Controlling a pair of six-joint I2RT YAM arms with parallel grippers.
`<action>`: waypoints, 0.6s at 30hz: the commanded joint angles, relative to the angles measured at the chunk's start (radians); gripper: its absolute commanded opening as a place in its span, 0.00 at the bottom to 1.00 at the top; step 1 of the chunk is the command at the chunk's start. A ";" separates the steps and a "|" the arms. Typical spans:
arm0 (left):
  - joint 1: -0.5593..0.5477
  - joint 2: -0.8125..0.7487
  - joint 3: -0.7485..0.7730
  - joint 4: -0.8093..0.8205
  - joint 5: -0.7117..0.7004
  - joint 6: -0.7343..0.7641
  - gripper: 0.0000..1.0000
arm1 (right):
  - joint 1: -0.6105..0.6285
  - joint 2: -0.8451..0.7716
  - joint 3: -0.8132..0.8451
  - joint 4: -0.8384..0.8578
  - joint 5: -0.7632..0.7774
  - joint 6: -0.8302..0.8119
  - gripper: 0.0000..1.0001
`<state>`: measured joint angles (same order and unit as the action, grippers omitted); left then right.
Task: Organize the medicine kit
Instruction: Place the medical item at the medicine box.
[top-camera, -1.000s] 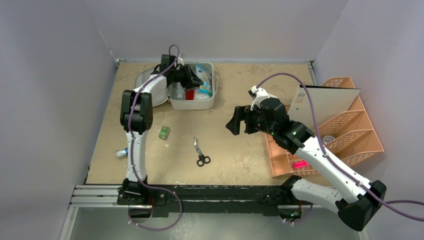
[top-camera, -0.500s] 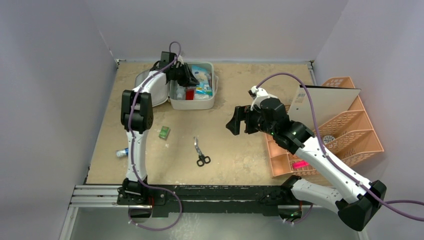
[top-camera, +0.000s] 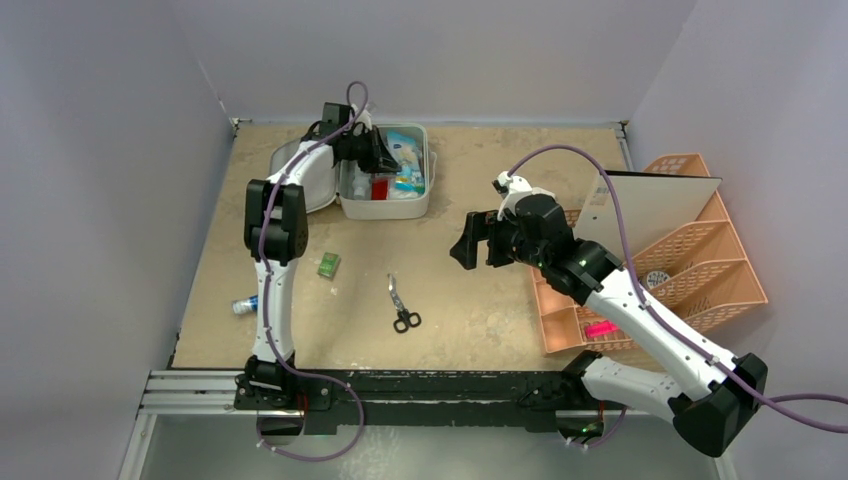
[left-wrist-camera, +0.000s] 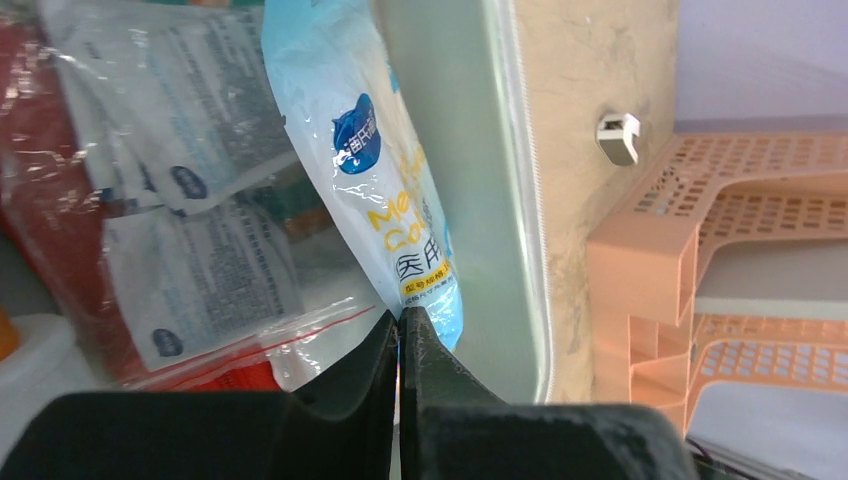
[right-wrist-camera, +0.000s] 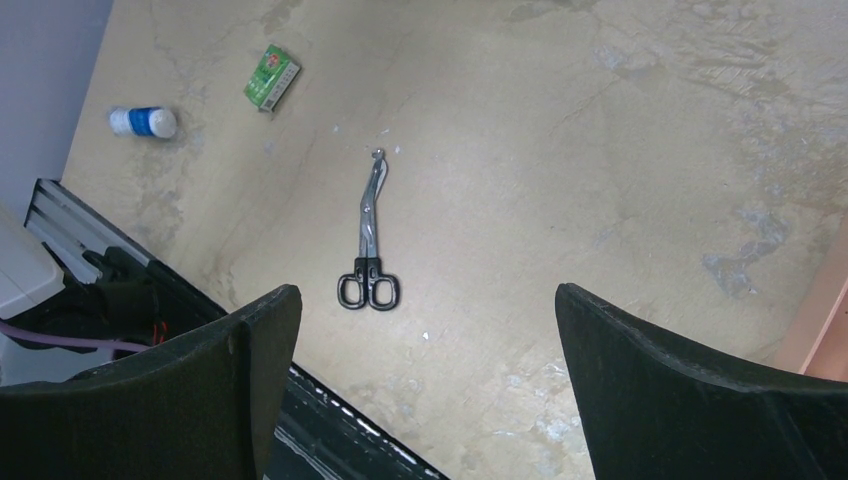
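Top view: medicine kit sits at approx 11 o'clock on the tabletop, open, lid laid flat to its 9 o'clock side. Tray is packed w/ stuff: blue packet along the 3 o'clock wall, clear bags w/ printed labels next to it, sth red underneath.

Left claw is inside the kit tray, fingers pressed together, closed. Tips meet the bottom edge of the blue packet; can't tell if the packet edge is actually pinched btw them or just touched.

Right claw is wide open, nothing in it, hovering above the tabletop at approx 3 o'clock of center, well apart from the kit. Right wrist view looks down at scissors, lying flat, blades shut, handles toward 6 o'clock (near edge).

Other loose items on the tabletop: small green box at approx 8 o'clock, small white bottle w/ blue band lying on its side near the 8 o'clock edge. Box, bottle and scissors are apart from each other, all outside the kit.

Orange lattice organizer stands at the 3–4 o'clock edge, a white sheet upright in it, sth pink in a low slot.
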<state>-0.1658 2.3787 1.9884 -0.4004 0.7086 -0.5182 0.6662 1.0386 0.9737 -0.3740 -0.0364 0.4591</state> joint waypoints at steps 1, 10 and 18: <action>-0.005 -0.004 0.025 0.052 0.120 0.043 0.00 | -0.003 -0.005 0.025 0.022 0.013 -0.017 0.99; -0.005 0.015 0.074 0.011 0.027 0.099 0.01 | -0.003 -0.018 0.014 0.023 0.010 -0.010 0.99; -0.007 -0.017 0.037 0.090 -0.095 0.093 0.27 | -0.002 -0.021 0.043 -0.006 0.019 -0.025 0.99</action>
<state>-0.1669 2.3898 2.0125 -0.3805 0.6731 -0.4507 0.6662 1.0386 0.9771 -0.3794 -0.0364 0.4511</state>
